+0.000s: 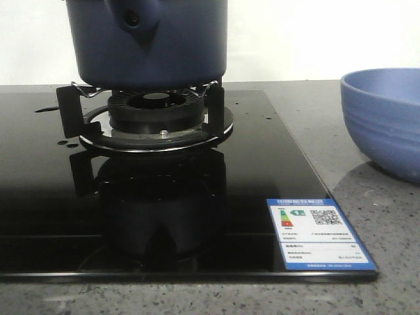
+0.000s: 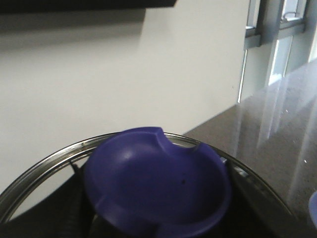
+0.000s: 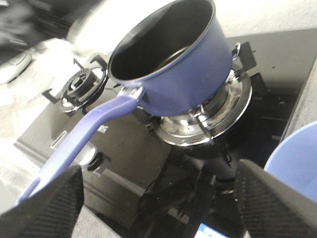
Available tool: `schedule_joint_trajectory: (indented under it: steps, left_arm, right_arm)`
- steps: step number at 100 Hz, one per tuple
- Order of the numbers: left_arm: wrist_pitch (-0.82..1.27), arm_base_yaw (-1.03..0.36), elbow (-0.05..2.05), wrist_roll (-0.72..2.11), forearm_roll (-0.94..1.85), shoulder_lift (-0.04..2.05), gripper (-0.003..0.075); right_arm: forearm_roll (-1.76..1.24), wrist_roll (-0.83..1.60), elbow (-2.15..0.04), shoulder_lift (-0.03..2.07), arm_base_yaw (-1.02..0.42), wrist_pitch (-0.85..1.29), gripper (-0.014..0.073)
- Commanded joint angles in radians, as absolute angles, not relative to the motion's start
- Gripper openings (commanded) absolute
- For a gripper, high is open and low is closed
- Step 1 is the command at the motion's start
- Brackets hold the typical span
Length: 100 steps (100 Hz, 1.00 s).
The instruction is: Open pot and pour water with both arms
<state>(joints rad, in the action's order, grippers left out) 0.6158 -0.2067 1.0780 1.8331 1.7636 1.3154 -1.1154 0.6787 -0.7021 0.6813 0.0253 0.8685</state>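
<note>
The dark navy pot (image 1: 151, 46) stands on the burner grate (image 1: 157, 121), its stubby handle end with a round hole facing the camera. In the right wrist view the pot (image 3: 188, 74) has no lid and its long blue handle (image 3: 84, 134) runs toward one finger. My right gripper (image 3: 158, 208) is open wide above the stove's front edge, and the handle's end passes beside its finger (image 3: 44, 208), not between the jaws. My left gripper (image 2: 158, 215) is shut on the blue knob (image 2: 158, 178) of the glass lid (image 2: 44, 158), held up in the air. Neither gripper shows in the front view.
A light blue ribbed bowl (image 1: 387, 118) stands on the grey counter to the right of the black glass stove (image 1: 39, 197); it also shows in the right wrist view (image 3: 297, 158). A second burner (image 3: 79, 87) lies to the pot's left. A label (image 1: 319, 234) marks the stove's front right corner.
</note>
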Motion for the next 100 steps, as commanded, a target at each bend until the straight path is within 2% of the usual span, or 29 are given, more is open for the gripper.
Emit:
schedule_joint_trajectory:
  steps: [1, 20, 47, 60, 69, 86, 100]
  left_arm:
    - [0.659, -0.165, 1.115, 1.765, 1.781, 1.226, 0.0125]
    - [0.643, -0.113, 1.076, 1.605, 1.616, 1.107, 0.0161]
    - [0.498, -0.105, 0.936, 1.494, 1.522, 0.880, 0.0161]
    - [0.485, -0.109, 0.896, 1.482, 1.524, 0.801, 0.0161]
    - [0.477, -0.129, 0.887, 1.482, 1.524, 0.769, 0.0161]
    - [0.477, -0.150, 0.887, 1.482, 1.548, 0.755, 0.0161]
    - [0.479, -0.151, 0.887, 1.482, 1.571, 0.755, 0.0160]
  right_arm:
    - [-1.176, 0.694, -0.737, 0.679, 0.025, 0.806, 0.0563]
    - [-1.047, 0.569, -0.744, 0.701, 0.062, 0.742, 0.0563]
    - [-0.649, 0.242, -0.911, 0.821, 0.102, 0.888, 0.0563]
    - [-0.359, 0.070, -1.013, 0.879, 0.102, 0.991, 0.0561]
    - [-0.241, 0.018, -1.044, 0.930, 0.102, 1.064, 0.0514]
    - [-0.231, 0.014, -1.044, 1.026, 0.102, 1.075, 0.0398]
    - [-0.237, 0.014, -1.029, 1.101, 0.102, 1.048, 0.0386]
